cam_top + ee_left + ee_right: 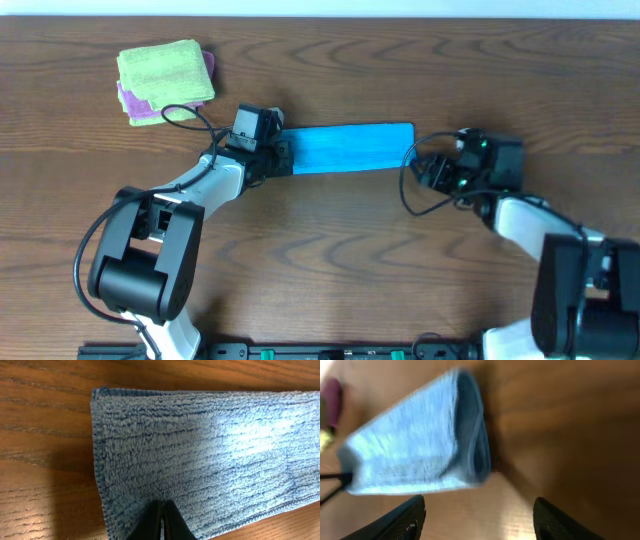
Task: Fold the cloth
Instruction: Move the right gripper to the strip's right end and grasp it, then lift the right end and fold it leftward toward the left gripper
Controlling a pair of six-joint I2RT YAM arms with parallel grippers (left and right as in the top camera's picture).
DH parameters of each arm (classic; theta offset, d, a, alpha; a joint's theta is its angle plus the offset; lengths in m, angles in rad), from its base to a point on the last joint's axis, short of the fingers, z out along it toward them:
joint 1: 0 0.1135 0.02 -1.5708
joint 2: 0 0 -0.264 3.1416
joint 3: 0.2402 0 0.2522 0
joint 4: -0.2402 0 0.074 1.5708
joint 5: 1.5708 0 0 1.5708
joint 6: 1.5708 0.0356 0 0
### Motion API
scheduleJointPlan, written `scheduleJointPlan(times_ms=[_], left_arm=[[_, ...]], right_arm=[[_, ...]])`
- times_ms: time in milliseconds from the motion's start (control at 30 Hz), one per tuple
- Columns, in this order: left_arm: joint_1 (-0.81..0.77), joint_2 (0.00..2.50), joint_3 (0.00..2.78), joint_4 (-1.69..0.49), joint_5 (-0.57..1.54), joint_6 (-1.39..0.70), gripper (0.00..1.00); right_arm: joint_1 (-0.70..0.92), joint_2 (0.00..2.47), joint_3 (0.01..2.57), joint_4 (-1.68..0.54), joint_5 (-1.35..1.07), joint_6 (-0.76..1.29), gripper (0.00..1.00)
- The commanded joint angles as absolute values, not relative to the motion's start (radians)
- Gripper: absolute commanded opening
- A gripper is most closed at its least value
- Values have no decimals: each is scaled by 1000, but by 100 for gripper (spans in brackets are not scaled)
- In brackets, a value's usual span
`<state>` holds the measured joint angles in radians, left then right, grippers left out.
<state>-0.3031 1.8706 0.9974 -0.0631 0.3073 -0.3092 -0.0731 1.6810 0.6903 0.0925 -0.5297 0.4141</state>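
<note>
Blue cloth (350,147) lies mid-surface (330,260) as a long narrow strip; lengthwise folding looks done, probably doubled, though the end view is blurred; crosswise folds remain; left fingers (154,525) closed together over its left end; right fingers (402,521) wide, empty, near its right end.

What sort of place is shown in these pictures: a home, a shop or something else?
Probably a robot test bench, not a home: the left arm and the right arm stand at a wood-grain table, the cloth lies between them, and a lime-green cloth sits on a purple cloth.
</note>
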Motion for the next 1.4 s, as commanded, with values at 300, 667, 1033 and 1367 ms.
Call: scheduleJointPlan(times_ms=[300,667,1033,1367], left_arm=[[-304,1885,1020,-68,308,-292,6],[-304,1885,1020,-68,308,-292,6],[-304,1885,1020,-68,308,-292,6],[-304,1885,1020,-68,308,-291,6]], right_arm=[[-117,1852,935,33,-876,367,74],[-148,1900,937,-56,-826,350,74],[-139,1900,937,-121,-744,347,75],[-115,1986,937,-29,-803,451,75]])
